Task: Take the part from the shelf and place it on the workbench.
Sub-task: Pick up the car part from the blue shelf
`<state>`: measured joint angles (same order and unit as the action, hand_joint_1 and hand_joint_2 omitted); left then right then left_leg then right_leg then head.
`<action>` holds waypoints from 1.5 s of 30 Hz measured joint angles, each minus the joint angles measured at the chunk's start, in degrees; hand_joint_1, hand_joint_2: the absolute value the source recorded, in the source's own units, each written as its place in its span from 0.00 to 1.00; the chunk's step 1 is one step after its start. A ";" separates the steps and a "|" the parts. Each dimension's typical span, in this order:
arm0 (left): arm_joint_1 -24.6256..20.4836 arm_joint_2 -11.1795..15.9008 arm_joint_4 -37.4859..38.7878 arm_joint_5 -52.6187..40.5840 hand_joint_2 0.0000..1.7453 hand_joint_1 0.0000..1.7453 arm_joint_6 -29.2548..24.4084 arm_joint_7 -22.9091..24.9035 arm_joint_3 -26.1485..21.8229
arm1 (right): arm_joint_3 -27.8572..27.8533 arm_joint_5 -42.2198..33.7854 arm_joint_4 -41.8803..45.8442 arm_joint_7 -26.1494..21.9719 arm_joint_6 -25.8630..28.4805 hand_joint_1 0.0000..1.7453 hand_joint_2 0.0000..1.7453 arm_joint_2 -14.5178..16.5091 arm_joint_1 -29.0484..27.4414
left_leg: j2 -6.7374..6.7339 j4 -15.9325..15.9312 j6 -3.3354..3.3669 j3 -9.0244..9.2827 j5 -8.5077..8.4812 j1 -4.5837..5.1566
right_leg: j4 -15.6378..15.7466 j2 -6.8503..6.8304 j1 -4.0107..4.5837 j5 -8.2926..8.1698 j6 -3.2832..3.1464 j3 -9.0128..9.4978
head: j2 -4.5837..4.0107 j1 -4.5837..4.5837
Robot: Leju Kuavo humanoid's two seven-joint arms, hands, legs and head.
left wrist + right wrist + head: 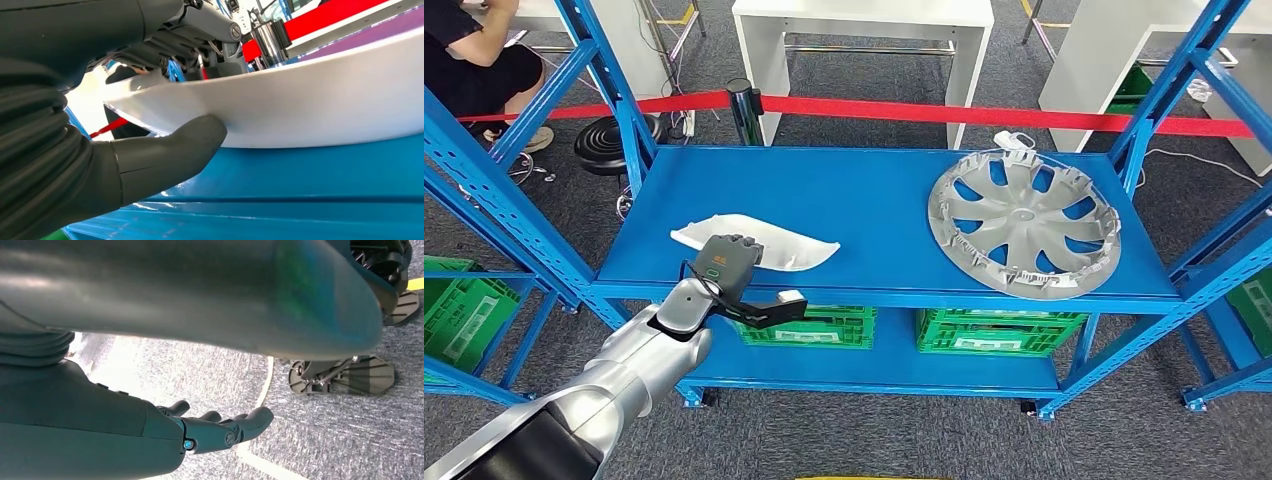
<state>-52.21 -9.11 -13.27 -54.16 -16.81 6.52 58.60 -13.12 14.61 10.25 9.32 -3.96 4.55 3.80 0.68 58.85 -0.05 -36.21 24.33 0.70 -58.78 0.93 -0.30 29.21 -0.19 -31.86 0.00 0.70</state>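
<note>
The white curved part (796, 250) lies on the blue shelf's top deck (864, 200), near its front left. My left hand (724, 265) reaches in from the front. Its fingers (165, 50) arch over the part's near end, and the thumb (170, 152) stretches out along the part's lower edge (320, 110) by the shelf's front lip. The part still rests flat on the deck, with no firm grip on it. My right hand (220, 432) hangs beside my body over the grey carpet, its fingers loosely apart and holding nothing.
A silver wheel cover (1022, 222) lies on the right of the same deck. Green crates (999, 330) sit on the lower shelf. Blue uprights (1169, 90) flank the deck. A red barrier tape (944, 112), white tables and a seated person (469, 60) are behind.
</note>
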 joint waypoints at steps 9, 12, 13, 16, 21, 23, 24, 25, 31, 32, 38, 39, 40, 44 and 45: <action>-0.28 -0.39 0.02 -0.50 1.00 1.00 0.00 -0.56 -0.02 | -0.88 -0.19 -0.02 -0.07 0.09 0.00 0.00 0.00 -0.38 | -0.04 0.00 0.00 0.02 0.00 0.00 | 0.00 0.00 0.00 0.00 0.00 0.01 | 0.00 0.00; -0.27 -0.39 0.02 -0.51 1.00 1.00 0.00 -0.71 -0.02 | -0.92 -0.19 -0.02 -0.08 0.13 0.00 0.00 0.00 -0.43 | -0.04 0.00 0.00 0.02 0.00 0.00 | 0.00 0.00 0.01 0.00 0.00 0.01 | 0.00 0.00; -0.27 -0.39 0.02 -0.52 1.00 1.00 0.00 -0.71 -0.01 | -0.92 -0.19 -0.02 -0.08 0.13 0.00 0.00 0.00 -0.45 | -0.04 0.00 0.00 0.02 0.00 0.00 | 0.00 0.00 0.01 0.00 0.00 0.01 | 0.00 0.00; -0.26 -0.41 0.02 -0.53 1.00 1.00 0.00 -0.70 -0.01 | -0.94 -0.19 -0.02 -0.08 0.13 0.00 0.00 0.00 -0.48 | -0.04 0.00 0.00 0.02 0.00 0.00 | 0.00 0.00 0.01 0.00 0.00 0.01 | 0.00 0.00; -0.26 -0.41 0.03 -0.52 1.00 1.00 0.00 -0.69 -0.02 | -0.94 -0.18 -0.02 -0.08 0.13 0.00 0.00 0.00 -0.48 | -0.04 0.00 0.00 0.02 0.00 0.00 | 0.00 0.00 0.00 0.00 0.00 0.01 | 0.00 0.00; -0.26 -0.40 0.06 -0.52 1.00 1.00 0.00 -0.68 -0.02 | -0.94 -0.11 -0.02 -0.08 0.09 0.00 0.00 0.00 -0.48 | -0.04 0.00 0.00 0.02 0.00 0.00 | 0.00 0.00 0.00 0.00 0.00 0.02 | 0.00 0.00; -0.26 -0.39 0.08 -0.52 1.00 1.00 0.01 -0.68 -0.02 | -0.94 -0.02 -0.02 -0.07 0.03 0.00 0.00 0.00 -0.48 | -0.04 0.00 0.00 0.02 0.00 0.00 | 0.00 0.00 0.01 0.00 0.00 0.02 | 0.00 0.00; -0.26 -0.39 0.10 -0.51 1.00 1.00 0.04 -0.69 -0.02 | -0.94 0.07 -0.02 -0.06 -0.03 0.00 0.00 0.00 -0.47 | -0.04 0.00 0.00 0.02 0.00 0.00 | 0.00 0.00 0.01 0.00 0.00 0.02 | 0.00 0.00; -0.26 -0.31 0.19 -0.17 1.00 1.00 1.61 -2.45 -0.07 | -0.93 0.32 -0.02 0.03 -0.39 0.00 0.00 0.00 -0.43 | -0.02 0.00 0.00 0.03 0.00 0.00 | 0.00 0.00 0.01 0.00 0.00 0.05 | 0.00 0.00; -0.26 -0.29 0.20 -0.23 1.00 1.00 1.76 -2.82 -0.07 | -0.93 0.32 -0.02 0.03 -0.50 0.00 0.00 0.00 -0.43 | -0.02 0.00 0.00 0.04 0.00 0.00 | 0.00 -0.01 0.01 0.00 0.00 0.06 | 0.00 0.00; -0.13 -0.24 0.18 -1.33 1.00 1.00 -0.87 -3.59 -0.14 | -0.95 0.29 -0.02 -0.06 -0.62 0.00 0.00 0.00 -0.45 | 0.02 0.00 0.00 0.06 0.00 0.00 | 0.00 -0.03 0.01 0.00 0.00 0.09 | 0.00 0.00; 0.00 -0.24 0.17 -0.46 1.00 1.00 -1.78 -4.07 -0.39 | -0.95 0.28 -0.02 -0.08 -0.57 0.00 0.00 0.00 -0.46 | 0.02 0.00 0.00 0.06 0.00 0.00 | 0.00 -0.03 0.01 0.00 0.00 0.09 | 0.00 0.00; 0.15 -0.24 0.16 0.96 1.00 1.00 -2.59 -5.03 -0.87 | -0.96 0.26 -0.01 -0.10 -0.46 0.00 0.00 0.00 -0.47 | 0.02 0.00 0.00 0.06 0.00 0.00 | 0.00 -0.03 0.00 0.00 0.00 0.09 | 0.00 0.00; 0.62 -0.46 -0.33 10.74 1.00 1.00 -3.42 -12.34 -5.19 | -1.19 -0.08 -0.02 -0.17 0.02 0.00 0.00 0.00 -0.49 | 0.02 0.01 0.00 0.06 0.00 0.00 | 0.00 -0.03 0.00 0.00 0.01 0.07 | 0.00 0.00; 0.67 -0.69 -0.65 14.28 1.00 1.00 -2.99 -15.47 -6.97 | -1.31 -0.24 -0.02 -0.21 0.15 0.00 0.00 0.00 -0.52 | 0.02 0.01 0.00 0.06 0.00 0.00 | 0.00 -0.04 -0.01 0.00 0.01 0.07 | 0.00 0.00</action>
<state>-51.54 -9.80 -13.91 -39.87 -19.80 -8.95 51.63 -14.43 14.38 10.23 9.11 -3.80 4.55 3.28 0.70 58.86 -0.04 -36.15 24.33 0.70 -58.78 0.89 -0.31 29.21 -0.19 -31.79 0.00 0.70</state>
